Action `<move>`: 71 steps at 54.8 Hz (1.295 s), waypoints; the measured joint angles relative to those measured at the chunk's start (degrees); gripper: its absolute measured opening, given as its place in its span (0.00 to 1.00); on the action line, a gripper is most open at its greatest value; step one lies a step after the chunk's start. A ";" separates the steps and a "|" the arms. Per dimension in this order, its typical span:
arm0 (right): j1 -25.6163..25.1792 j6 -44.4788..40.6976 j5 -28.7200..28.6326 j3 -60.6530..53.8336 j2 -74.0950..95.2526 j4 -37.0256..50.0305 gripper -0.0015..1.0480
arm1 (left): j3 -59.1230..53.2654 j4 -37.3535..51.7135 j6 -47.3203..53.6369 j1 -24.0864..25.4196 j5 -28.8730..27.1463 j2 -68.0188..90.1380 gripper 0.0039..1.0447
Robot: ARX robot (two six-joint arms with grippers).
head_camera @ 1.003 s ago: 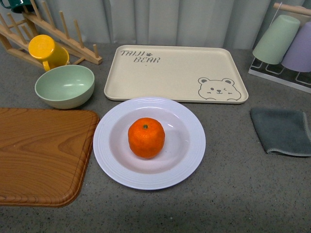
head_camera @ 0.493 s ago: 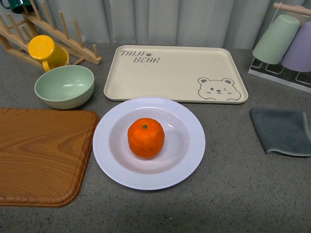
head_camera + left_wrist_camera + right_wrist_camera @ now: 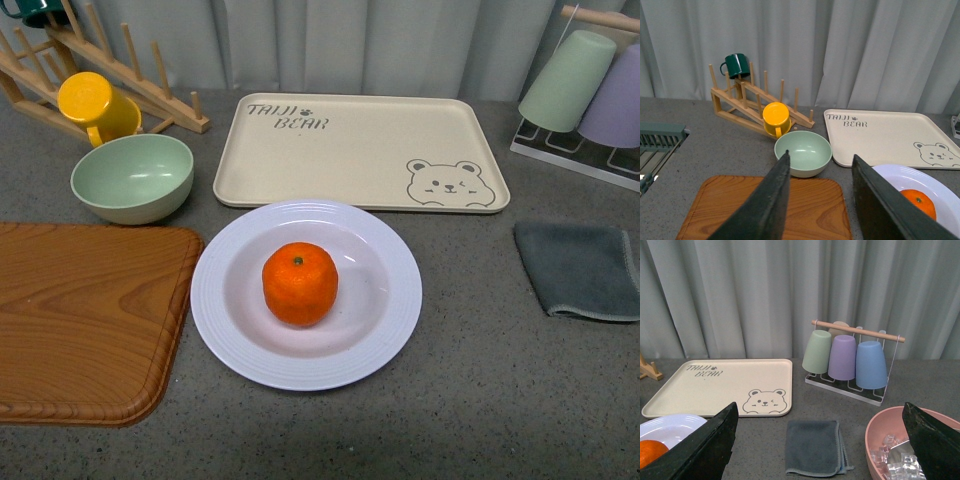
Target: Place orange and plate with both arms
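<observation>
The orange (image 3: 300, 283) sits in the middle of the white ridged plate (image 3: 245, 345), which rests on the grey counter near the front centre. Neither arm shows in the front view. In the left wrist view my left gripper (image 3: 820, 160) is open and empty, raised over the wooden board, with the plate (image 3: 940, 187) and orange (image 3: 921, 202) off to one side. In the right wrist view my right gripper (image 3: 820, 412) is wide open and empty above the grey cloth; the plate (image 3: 670, 427) and the orange (image 3: 649, 452) show at the edge.
A beige bear tray (image 3: 360, 150) lies behind the plate. A pale green bowl (image 3: 132, 177), a yellow mug (image 3: 98, 105) and a wooden rack (image 3: 110, 75) stand back left. A wooden board (image 3: 85, 320) lies left, a grey cloth (image 3: 578, 268) right, cups (image 3: 590, 85) back right. A pink bowl of ice (image 3: 890, 440) is near the right gripper.
</observation>
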 joint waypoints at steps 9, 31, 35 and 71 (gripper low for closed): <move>1.44 4.87 -2.99 1.18 22.86 16.50 0.91 | 0.00 0.00 0.00 0.02 -0.02 0.00 0.66; -1.42 41.05 -24.44 19.04 83.32 30.97 0.91 | 0.00 0.00 0.13 0.00 -0.02 -0.02 0.94; -0.76 43.01 -26.51 21.03 87.93 31.01 0.91 | 0.00 0.00 0.13 0.00 -0.02 -0.02 0.94; 12.96 54.34 -25.97 39.12 108.72 35.74 0.91 | 0.00 0.00 0.13 0.02 -0.02 -0.02 0.94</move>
